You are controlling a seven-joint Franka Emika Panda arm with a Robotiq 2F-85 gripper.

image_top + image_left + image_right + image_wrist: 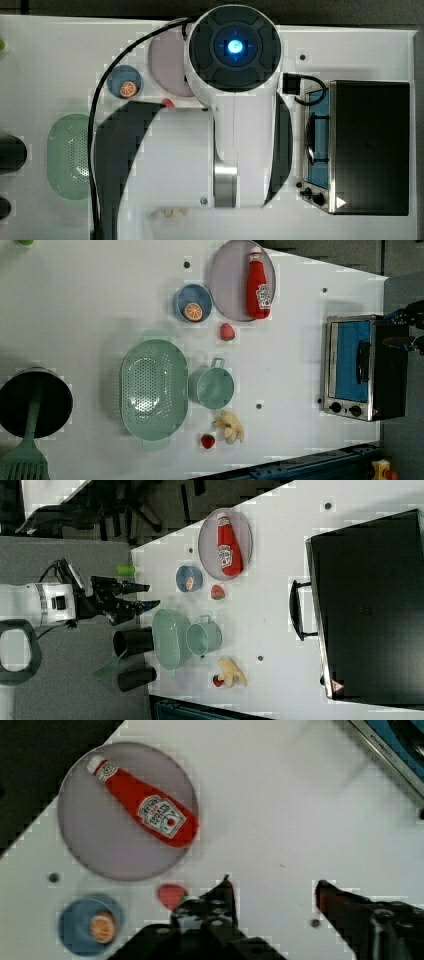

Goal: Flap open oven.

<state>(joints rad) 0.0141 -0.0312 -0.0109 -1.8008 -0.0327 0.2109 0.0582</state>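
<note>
The oven stands at the top view's right, black on top, with a silver frame and two black knobs. Its blue glass door is closed, and the bar handle stands out in front of it. My gripper hangs high above the table, open, with nothing between its fingers. In the wrist view the gripper is over bare white table, and a corner of the oven lies well beyond the fingertips. In the left view the gripper shows by the oven's black top.
A ketchup bottle lies on a grey plate. Near it are a blue bowl holding an orange slice and a strawberry. A green colander, green mug, banana and black pot lie further from the oven.
</note>
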